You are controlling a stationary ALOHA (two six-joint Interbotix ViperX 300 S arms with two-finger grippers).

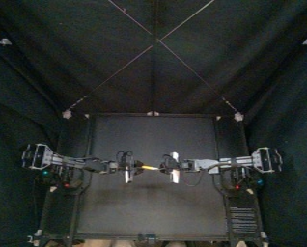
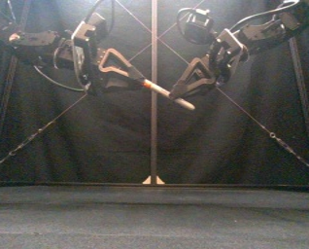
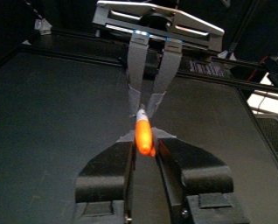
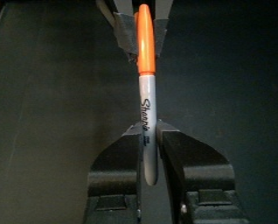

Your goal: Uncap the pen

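A marker pen (image 2: 166, 93) with a grey barrel (image 4: 146, 101) and an orange cap (image 4: 142, 39) hangs tilted high above the table, held between both arms. My left gripper (image 3: 145, 138) is shut on the orange cap (image 3: 142, 140). My right gripper (image 4: 148, 133) is shut on the printed grey barrel. The cap sits on the barrel with no gap showing. From above, the pen (image 1: 147, 168) spans the small space between the left gripper (image 1: 127, 166) and the right gripper (image 1: 173, 169). Seen from the front, the left gripper (image 2: 131, 78) and the right gripper (image 2: 196, 86) face each other.
The black table (image 1: 150, 207) lies bare well below the pen. Black curtains close the back and sides.
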